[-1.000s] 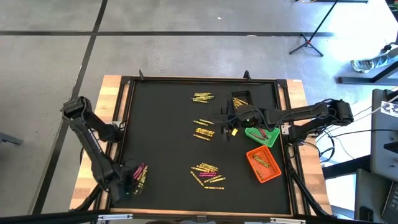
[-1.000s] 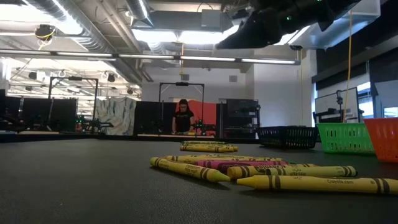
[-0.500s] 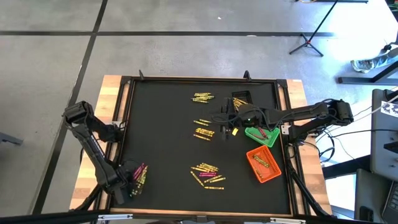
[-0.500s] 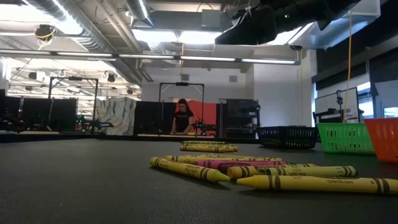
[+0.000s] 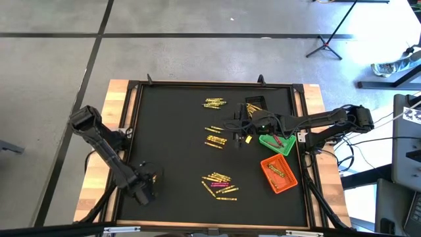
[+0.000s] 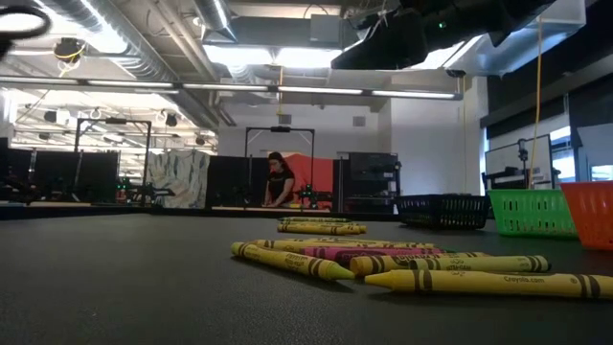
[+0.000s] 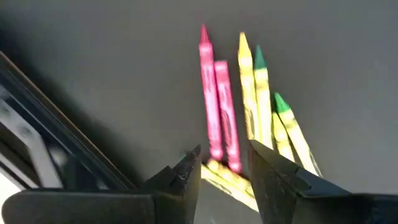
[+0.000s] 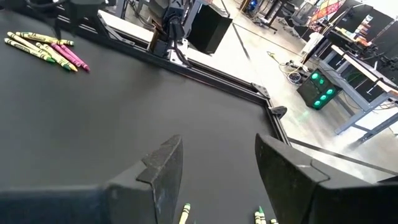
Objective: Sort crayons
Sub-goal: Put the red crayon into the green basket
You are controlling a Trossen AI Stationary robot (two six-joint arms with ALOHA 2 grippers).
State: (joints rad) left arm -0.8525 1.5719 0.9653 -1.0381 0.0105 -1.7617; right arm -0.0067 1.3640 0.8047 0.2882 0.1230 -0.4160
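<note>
At the mat's (image 5: 177, 145) near-left corner, paper-wrapped stick crayons (image 7: 245, 112) lie just beyond the left gripper's (image 7: 224, 177) parted fingers; right gripper (image 8: 214, 168) also parted.

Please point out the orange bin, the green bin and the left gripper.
orange bin (image 5: 287, 184): high view, its rim.
green bin (image 5: 265, 140): high view, its rim.
left gripper (image 7: 225, 169): left wrist view, midway between its fingertips.
</note>
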